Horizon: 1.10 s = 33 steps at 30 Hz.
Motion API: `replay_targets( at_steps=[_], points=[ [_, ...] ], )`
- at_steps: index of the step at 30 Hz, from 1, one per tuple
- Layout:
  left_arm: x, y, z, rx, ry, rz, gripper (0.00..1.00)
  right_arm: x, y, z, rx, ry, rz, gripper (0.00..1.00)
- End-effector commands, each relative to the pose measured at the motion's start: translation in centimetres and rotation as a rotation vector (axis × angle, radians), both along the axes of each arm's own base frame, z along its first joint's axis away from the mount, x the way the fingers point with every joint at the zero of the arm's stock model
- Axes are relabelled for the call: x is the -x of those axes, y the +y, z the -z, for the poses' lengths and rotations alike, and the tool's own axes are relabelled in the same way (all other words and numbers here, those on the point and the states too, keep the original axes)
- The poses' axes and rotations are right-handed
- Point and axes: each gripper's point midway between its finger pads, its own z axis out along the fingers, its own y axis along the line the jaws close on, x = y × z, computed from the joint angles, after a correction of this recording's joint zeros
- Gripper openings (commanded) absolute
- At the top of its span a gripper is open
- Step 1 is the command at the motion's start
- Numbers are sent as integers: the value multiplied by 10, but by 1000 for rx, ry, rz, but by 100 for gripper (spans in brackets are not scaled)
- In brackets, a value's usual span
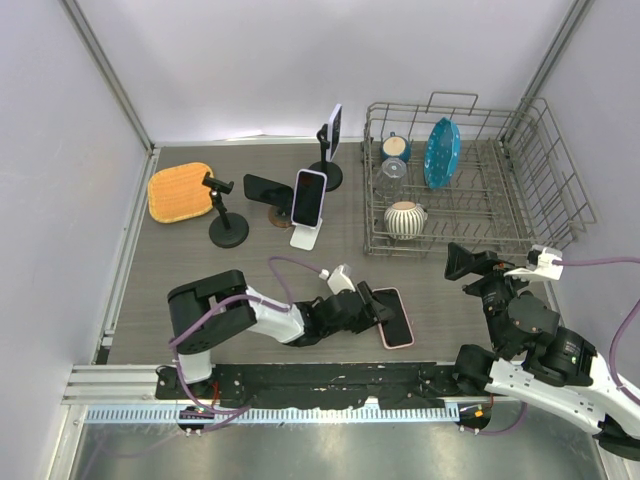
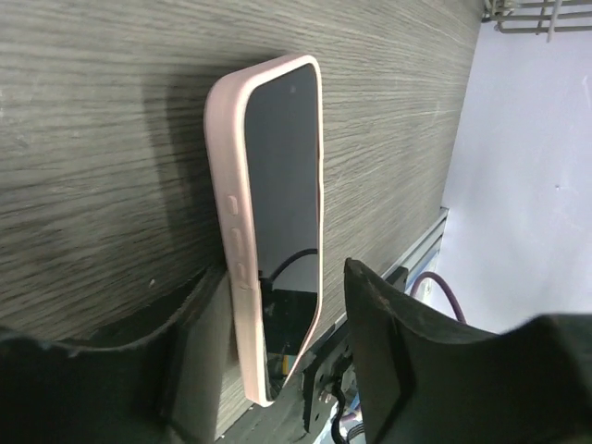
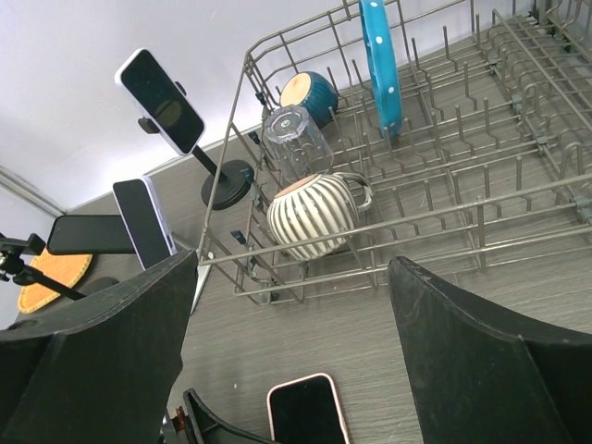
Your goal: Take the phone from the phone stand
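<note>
A phone in a pink case (image 1: 395, 318) lies flat, screen up, on the table near the front edge. It also shows in the left wrist view (image 2: 277, 166) and the right wrist view (image 3: 305, 412). My left gripper (image 1: 372, 303) is low at the phone's far end. It is open (image 2: 277, 277), with the phone's end between the jaws and a clear gap to the right finger (image 2: 388, 333). My right gripper (image 1: 458, 262) is open and empty (image 3: 294, 268), raised to the phone's right. A white stand (image 1: 304, 238) holds a white-cased phone (image 1: 309, 197).
A black stand (image 1: 326, 175) at the back holds another phone (image 1: 334, 130). A black clamp stand (image 1: 228, 232) stands at the left, with a dark phone (image 1: 267, 187) beside it. There is an orange mat (image 1: 180, 191) at the far left. A wire dish rack (image 1: 470, 235) holds cups and a blue plate.
</note>
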Motion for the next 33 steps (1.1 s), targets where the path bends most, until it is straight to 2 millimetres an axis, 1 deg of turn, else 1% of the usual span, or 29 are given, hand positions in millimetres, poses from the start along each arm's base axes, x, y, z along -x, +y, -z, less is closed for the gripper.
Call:
replay_targets(
  at_steps=[1, 2, 3, 5, 7, 8, 9, 10, 11, 12, 14, 16, 17, 18, 19, 20, 21, 22, 23, 24, 25, 26, 27, 28, 29, 30, 31, 32, 33],
  points=[
    [-7, 5, -26, 23, -48, -41, 59, 0, -6, -3, -2, -8, 25, 89],
    [-7, 8, -24, 13, -52, -44, 66, 0, -6, -3, -1, -7, 25, 89],
    [-8, 12, -23, -8, -59, -49, 69, 0, -6, -3, -2, -8, 23, 89],
    [-10, 16, -27, -19, -73, -56, 78, 0, -6, -3, -1, -7, 25, 89],
    [-12, 23, -26, -53, -91, -59, 82, 0, -6, -2, -1, -6, 23, 89],
    [-13, 25, -32, -51, -103, -63, 87, 0, -6, -2, 1, -6, 23, 89],
    [-15, 31, -30, -88, -119, -64, 89, 0, -6, -2, 0, -6, 23, 89],
    [-16, 34, -32, -100, -130, -66, 90, 0, -5, -1, 5, -4, 23, 89],
    [-18, 38, -41, -102, -150, -70, 94, 0, -5, -1, 7, -3, 23, 89],
    [-18, 45, -39, -142, -157, -68, 95, 0, -5, -1, 9, -3, 20, 89],
    [-28, 60, -43, -208, -209, -81, 100, 0, -5, -1, 27, 3, 21, 89],
    [-34, 81, -55, -264, -240, -94, 100, 0, -4, -1, 34, 7, 20, 89],
    [-47, 97, -59, -303, -270, -122, 100, -1, -2, -1, 42, 12, 15, 89],
    [-50, 113, -72, -325, -291, -136, 100, -1, -1, -1, 49, 15, 12, 89],
    [-63, 130, -80, -344, -311, -176, 100, -1, 2, -3, 49, 16, -2, 89],
    [-71, 147, -86, -403, -363, -183, 100, -2, 6, -3, 63, 24, -11, 89],
    [-74, 165, -104, -420, -393, -198, 100, -3, 10, -3, 68, 28, -23, 90],
    [-88, 182, -117, -443, -415, -239, 100, -3, 16, -6, 67, 30, -50, 90],
    [-93, 196, -124, -506, -460, -219, 100, -4, 21, -7, 75, 36, -64, 90],
    [-94, 211, -129, -550, -463, -210, 100, -7, 30, -5, 104, 54, -78, 90],
    [-107, 231, -155, -543, -492, -256, 100, -9, 37, -9, 104, 57, -93, 90],
    [-111, 242, -164, -556, -503, -264, 100, -10, 47, -10, 115, 66, -125, 90],
    [-111, 251, -169, -594, -532, -215, 100, -16, 63, -5, 163, 96, -144, 90],
    [-121, 270, -191, -585, -558, -263, 100, -18, 72, -14, 159, 90, -161, 91],
    [-124, 279, -197, -595, -565, -266, 100, -21, 83, -14, 178, 101, -191, 91],
    [-122, 284, -200, -616, -577, -208, 100, -25, 91, -14, 206, 116, -196, 92],
    [-132, 302, -215, -623, -585, -253, 100, -32, 107, -15, 248, 145, -204, 93],
    [-133, 308, -221, -626, -591, -243, 100, -37, 115, -13, 282, 167, -202, 94],
    [-133, 315, -222, -641, -583, -232, 100, -41, 122, -13, 306, 184, -201, 95]
  ],
)
